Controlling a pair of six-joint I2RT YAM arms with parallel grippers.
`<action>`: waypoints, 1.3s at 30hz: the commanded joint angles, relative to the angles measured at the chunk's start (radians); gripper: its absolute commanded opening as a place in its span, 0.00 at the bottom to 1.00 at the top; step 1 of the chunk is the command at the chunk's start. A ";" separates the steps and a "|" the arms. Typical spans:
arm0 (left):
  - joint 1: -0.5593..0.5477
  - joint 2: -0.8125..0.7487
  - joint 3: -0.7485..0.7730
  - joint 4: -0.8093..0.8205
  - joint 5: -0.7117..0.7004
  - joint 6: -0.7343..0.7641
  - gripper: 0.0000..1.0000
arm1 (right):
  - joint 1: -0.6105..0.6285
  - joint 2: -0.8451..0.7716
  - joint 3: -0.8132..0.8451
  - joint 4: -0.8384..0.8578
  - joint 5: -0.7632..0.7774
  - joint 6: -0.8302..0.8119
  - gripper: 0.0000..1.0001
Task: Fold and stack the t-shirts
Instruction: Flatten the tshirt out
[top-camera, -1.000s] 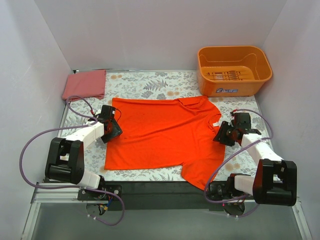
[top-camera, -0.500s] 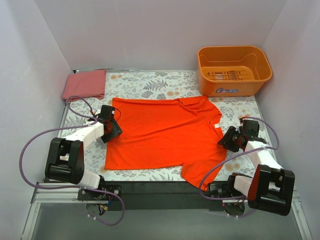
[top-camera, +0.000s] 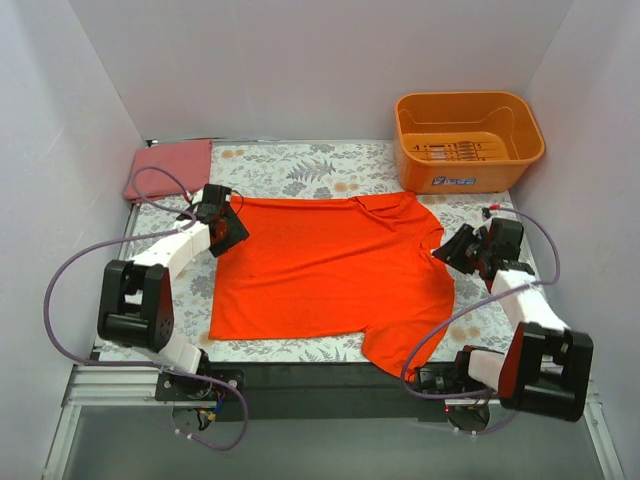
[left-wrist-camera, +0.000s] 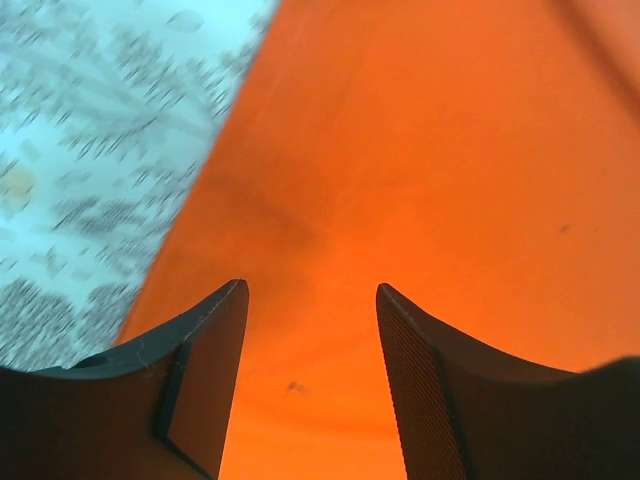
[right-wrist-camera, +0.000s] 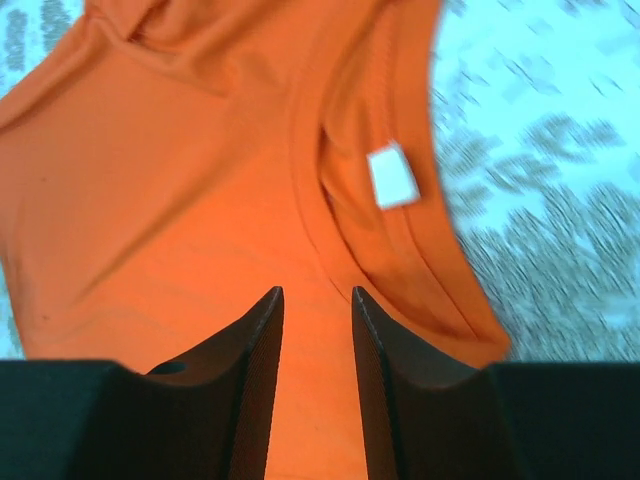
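While I am watching from the overhead camera, the vivid orange-red t-shirt (top-camera: 330, 270) is lying spread flat in the middle of the frame on the leaf-patterned table (top-camera: 290, 165). Its long axis is running left to right across the picture. The straight hem is facing the left side and the collar is pointing toward the right. One short sleeve is reaching toward the upper right, and the other is reaching toward the lower right, close to the table's front edge.

The duller pinkish-red t-shirt (top-camera: 170, 168) is sitting as a folded rectangle in the upper left of the frame, apart from the spread shirt. Its longer side is also running roughly left to right. A rigid orange tub (top-camera: 468, 140) is standing in the upper right.

The left gripper (top-camera: 228, 225) is hovering at the spread shirt's upper left corner. In its wrist view I am seeing its jaws standing wide apart over the cloth. The shirt's edge is slanting up past the left finger, with patterned table to the upper left.

The right gripper (top-camera: 445, 252) is sitting at the right of the frame, just beside the collar. In its wrist view the jaws are standing only narrowly apart, and flat orange cloth is showing through the gap. The neckline and a white label (right-wrist-camera: 392, 177) are lying in the upper right of that view.
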 joint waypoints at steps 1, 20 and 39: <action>0.006 0.088 0.091 0.037 0.026 0.005 0.52 | 0.057 0.108 0.110 0.214 -0.106 0.034 0.39; 0.035 0.434 0.303 0.047 0.022 0.022 0.47 | 0.117 0.665 0.310 0.392 -0.110 0.044 0.39; 0.067 0.193 -0.045 -0.076 0.094 -0.021 0.46 | 0.047 0.489 0.084 0.078 -0.009 -0.004 0.40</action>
